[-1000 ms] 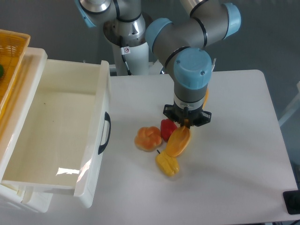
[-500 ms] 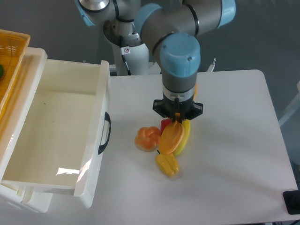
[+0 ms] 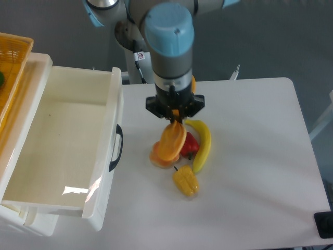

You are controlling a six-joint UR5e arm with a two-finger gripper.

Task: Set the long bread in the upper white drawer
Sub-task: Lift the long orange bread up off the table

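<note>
Since the earlier frames, we see the arm has swung left, away from the middle of the table and toward the drawer side, carrying the long bread point(image 3: 173, 142) with it. The banana point(image 3: 202, 146), hidden behind the arm a second ago, is now in plain view.

We see the gripper point(image 3: 175, 119) pinching the top end of the long bread, which hangs tilted below it, clear of the table point(image 3: 260, 156) as far as we can judge. The loaf hangs in front of the round bun point(image 3: 158, 158) and the red pepper point(image 3: 190, 146), with the yellow pepper point(image 3: 186, 182) lower down.

We judge the task roughly half done: the pick and lift are finished, and the carry is under way. The upper white drawer point(image 3: 112, 156) stands open to the left, holding nothing that we can see, and the bread is not yet over it; its front panel with the black handle point(image 3: 117, 148) lies between the two. What we think is left is to cross that panel, lower the loaf inside, and let go. The yellow basket point(image 3: 13, 57) at the far left plays no part.
</note>
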